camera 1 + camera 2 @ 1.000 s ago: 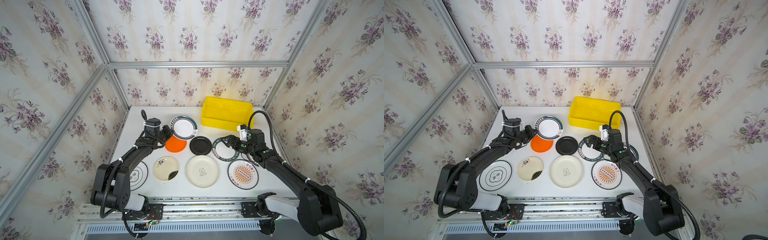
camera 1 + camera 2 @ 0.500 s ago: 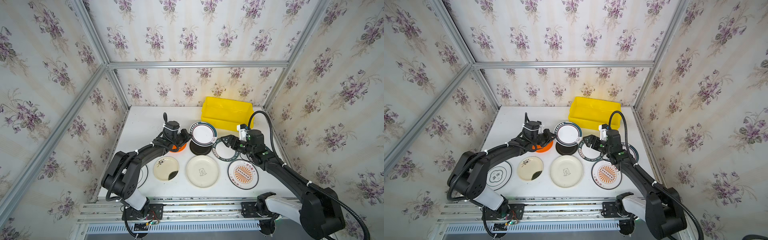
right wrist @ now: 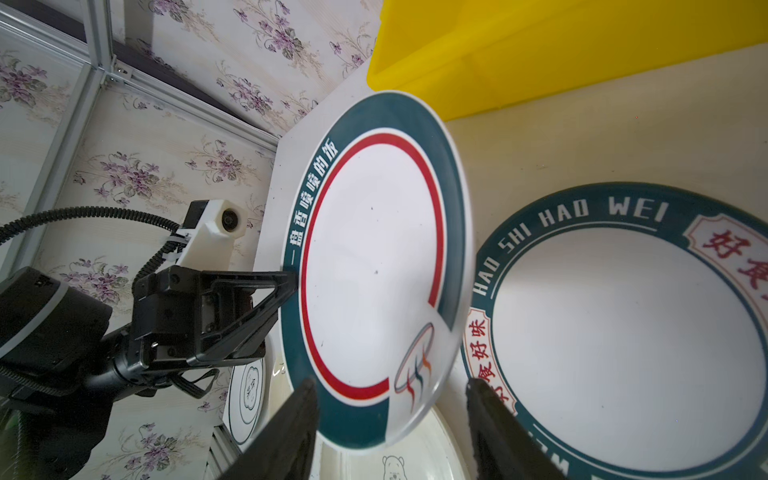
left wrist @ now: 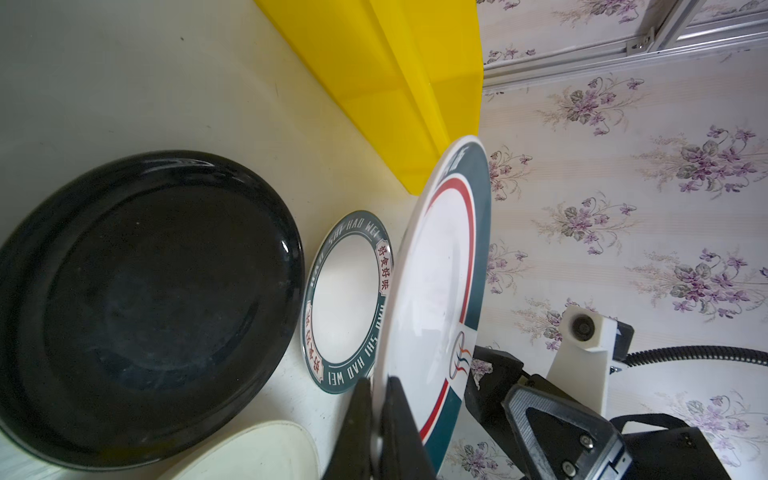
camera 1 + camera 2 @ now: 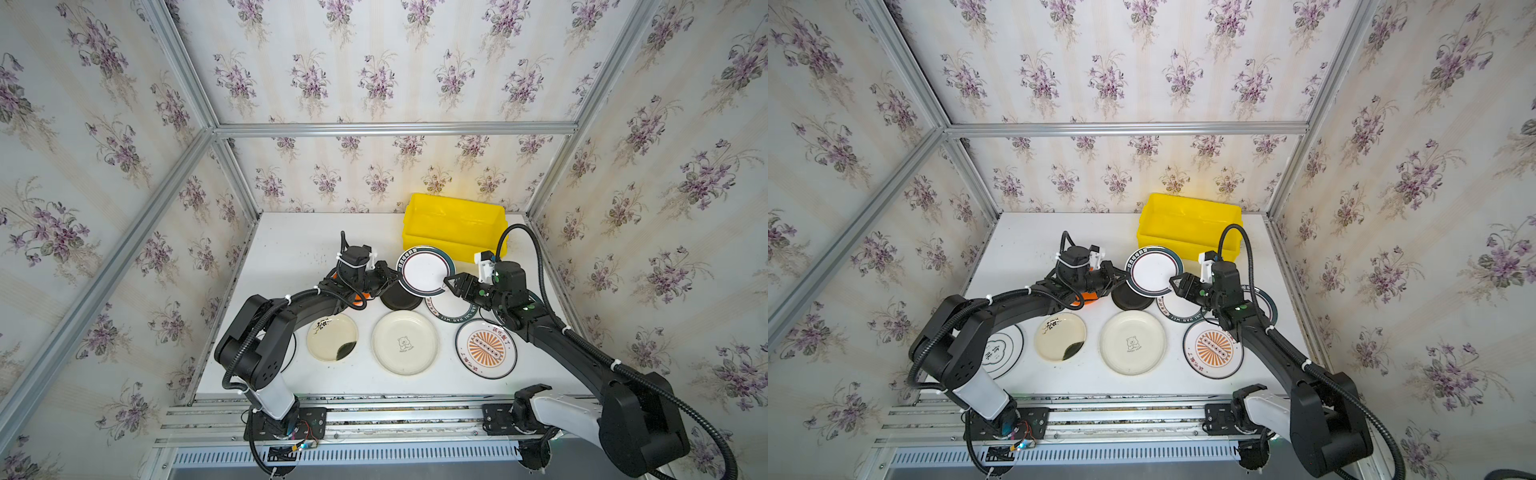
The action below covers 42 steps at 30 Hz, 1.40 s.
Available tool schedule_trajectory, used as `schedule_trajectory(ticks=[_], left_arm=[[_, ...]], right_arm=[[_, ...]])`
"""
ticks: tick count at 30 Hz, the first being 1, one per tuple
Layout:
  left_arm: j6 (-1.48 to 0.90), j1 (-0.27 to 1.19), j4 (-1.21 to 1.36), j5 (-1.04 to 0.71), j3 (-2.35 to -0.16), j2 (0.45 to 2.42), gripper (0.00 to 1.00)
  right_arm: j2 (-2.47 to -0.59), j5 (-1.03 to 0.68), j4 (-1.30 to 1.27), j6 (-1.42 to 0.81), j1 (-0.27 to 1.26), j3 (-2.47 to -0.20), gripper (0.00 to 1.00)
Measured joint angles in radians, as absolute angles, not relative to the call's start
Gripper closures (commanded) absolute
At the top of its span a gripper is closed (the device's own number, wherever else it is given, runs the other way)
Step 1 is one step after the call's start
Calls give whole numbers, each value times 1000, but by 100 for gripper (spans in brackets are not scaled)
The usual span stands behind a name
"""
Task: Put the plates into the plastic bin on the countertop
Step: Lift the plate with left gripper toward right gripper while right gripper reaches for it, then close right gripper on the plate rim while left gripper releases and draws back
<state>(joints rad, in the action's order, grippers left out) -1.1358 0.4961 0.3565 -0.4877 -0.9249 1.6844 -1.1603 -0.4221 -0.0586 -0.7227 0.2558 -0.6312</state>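
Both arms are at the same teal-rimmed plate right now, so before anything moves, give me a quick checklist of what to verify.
1. The left jaws shut on the edge of the teal-rimmed plate: ok.
2. The right jaws gripping the opposite edge: not ok, they straddle it with a gap showing.
3. That plate lifted off the black plate and the lettered plate below it: ok.
4. The yellow bin open, no plate seen inside: ok.
5. The right arm's cable clear of the bin's rim: cannot tell.
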Motion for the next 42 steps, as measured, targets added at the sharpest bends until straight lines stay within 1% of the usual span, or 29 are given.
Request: schedule_trajectory(ticks=[5, 7, 9, 11, 13, 15, 16, 17, 19, 20, 21, 24, 25, 27, 28, 29, 42], left_arm=[[-1140, 495, 391, -519, -922, 1686, 100], [-1141, 496, 402, -529, -912, 1680, 100], [-1140, 496, 404, -536, -902, 1670, 100], [-1138, 496, 409, -543, -892, 1662, 100], [-1132, 496, 410, -546, -885, 1661, 100], [-1114, 496, 409, -547, -881, 1664, 100], [-1105, 496, 402, -545, -881, 1667, 100], [-1093, 493, 390, -550, -881, 1672, 100], [-1078, 494, 381, -554, -883, 1680, 100], [-1076, 493, 379, -554, -885, 1680, 98], [-1076, 492, 376, -554, -888, 1681, 92], [-1050, 492, 369, -554, -893, 1682, 70], [-1049, 492, 365, -558, -893, 1682, 60], [-1039, 493, 366, -558, -892, 1675, 44], [-1029, 492, 366, -558, -891, 1667, 18], [-1027, 490, 367, -557, -889, 1658, 1], [-965, 433, 373, -547, -879, 1610, 0]], right_arm=[[-1176, -413, -65, -726, 256, -631, 46], [-1183, -405, -72, -727, 256, -631, 50], [-1192, -401, -78, -728, 256, -632, 57], [-1203, -391, -88, -741, 256, -632, 66], [-1218, -390, -104, -744, 256, -632, 79], [-1235, -389, -114, -753, 256, -634, 89], [-1245, -389, -121, -776, 256, -635, 96], [-1253, -399, -130, -798, 255, -641, 100], [-1263, -392, -147, -815, 255, -652, 100], [-1266, -397, -150, -825, 254, -652, 100], [-1267, -395, -151, -828, 254, -652, 100], [-1258, -392, -155, -837, 255, -643, 100], [-1252, -386, -160, -833, 257, -639, 100], [-1237, -376, -137, -825, 260, -631, 100], [-1229, -363, -123, -820, 258, -627, 100], [-1221, -347, -109, -817, 258, -626, 100], [-1157, -281, -35, -791, 258, -627, 100]])
